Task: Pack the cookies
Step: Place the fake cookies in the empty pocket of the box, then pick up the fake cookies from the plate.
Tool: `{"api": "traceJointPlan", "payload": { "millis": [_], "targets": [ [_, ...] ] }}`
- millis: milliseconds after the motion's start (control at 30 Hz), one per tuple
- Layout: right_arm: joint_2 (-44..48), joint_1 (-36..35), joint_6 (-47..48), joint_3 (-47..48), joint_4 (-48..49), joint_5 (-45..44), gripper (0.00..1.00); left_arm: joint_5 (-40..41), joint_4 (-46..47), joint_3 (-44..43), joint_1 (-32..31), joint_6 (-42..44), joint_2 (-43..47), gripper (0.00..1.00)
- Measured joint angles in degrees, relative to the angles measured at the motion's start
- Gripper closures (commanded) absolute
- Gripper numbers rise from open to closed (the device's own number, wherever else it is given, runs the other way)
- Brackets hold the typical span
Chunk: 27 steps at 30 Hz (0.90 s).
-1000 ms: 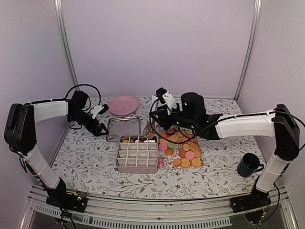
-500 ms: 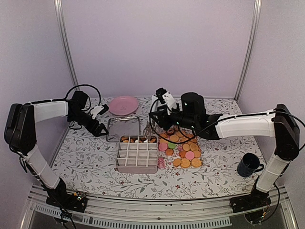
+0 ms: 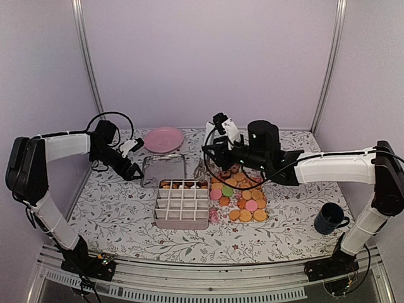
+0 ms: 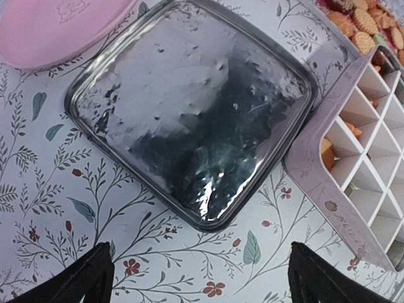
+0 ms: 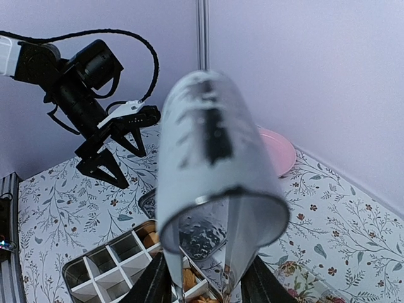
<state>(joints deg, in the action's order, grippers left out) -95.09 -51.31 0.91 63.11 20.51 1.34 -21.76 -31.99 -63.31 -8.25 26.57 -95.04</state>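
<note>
cookies (image 3: 245,215) partly behind blurry clear cup (image 5: 214,170) in grip of right tool (image 5: 208,281); left tool (image 4: 202,278) wide apart, empty

We observe a plain lilac back wall (image 3: 208,63), flanked by a left wall (image 3: 38,76) and a right wall (image 3: 372,76). An aluminium post stands in each rear corner, left post (image 3: 85,57) and right post (image 3: 328,63). The table cover (image 3: 113,221) is white with printed sprigs and small flowers. An aluminium rail (image 3: 208,278) runs along the near edge. Lighting is even.

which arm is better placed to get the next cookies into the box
Right. The right arm, jaws holding a clear scoop-like tool, is right by the cookies and divided box; the left arm, jaws open, is off beside the clear lid.
</note>
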Motion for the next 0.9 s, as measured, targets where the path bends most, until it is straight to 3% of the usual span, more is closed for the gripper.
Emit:
{"api": "traceJointPlan", "payload": {
  "millis": [500, 900],
  "targets": [
    [21.49, 5.66, -0.50, -16.83, -5.92, -5.29, 0.61, 0.02, -0.02, -0.02, 0.00, -0.04, 0.00, 0.02],
    [22.71, 9.16, -2.40, -21.11, -8.46, -6.82, 0.59, 0.42, -0.02, -0.02, 0.00, -0.24, 0.00, 0.01]
  ]
}}
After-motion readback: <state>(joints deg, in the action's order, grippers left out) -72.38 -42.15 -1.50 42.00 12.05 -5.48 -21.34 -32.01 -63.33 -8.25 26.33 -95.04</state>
